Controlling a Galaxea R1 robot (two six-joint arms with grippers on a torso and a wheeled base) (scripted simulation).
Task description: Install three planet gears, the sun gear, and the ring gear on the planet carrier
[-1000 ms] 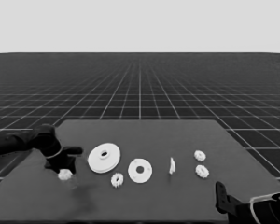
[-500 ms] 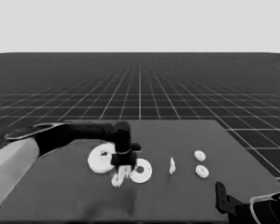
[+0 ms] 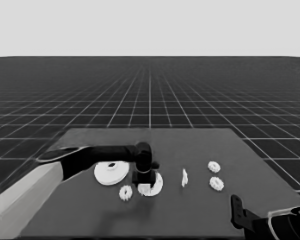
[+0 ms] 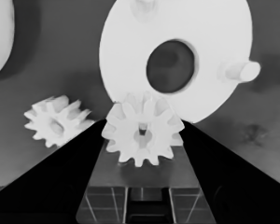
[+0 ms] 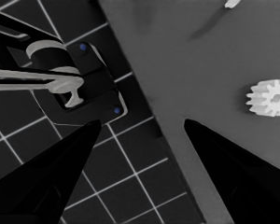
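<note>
The left gripper clamps a small white toothed planet gear just above the flat white smaller round part. Lower it squarely onto a peg; another white gear lies left of that part, the right gripper parked.

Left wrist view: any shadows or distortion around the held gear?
Left wrist view: the left tool holds a small white toothed gear, looming large; the smaller white round part casts a soft dark shadow on the table. Head view: that round part looks small, partly hidden by the tool.
</note>
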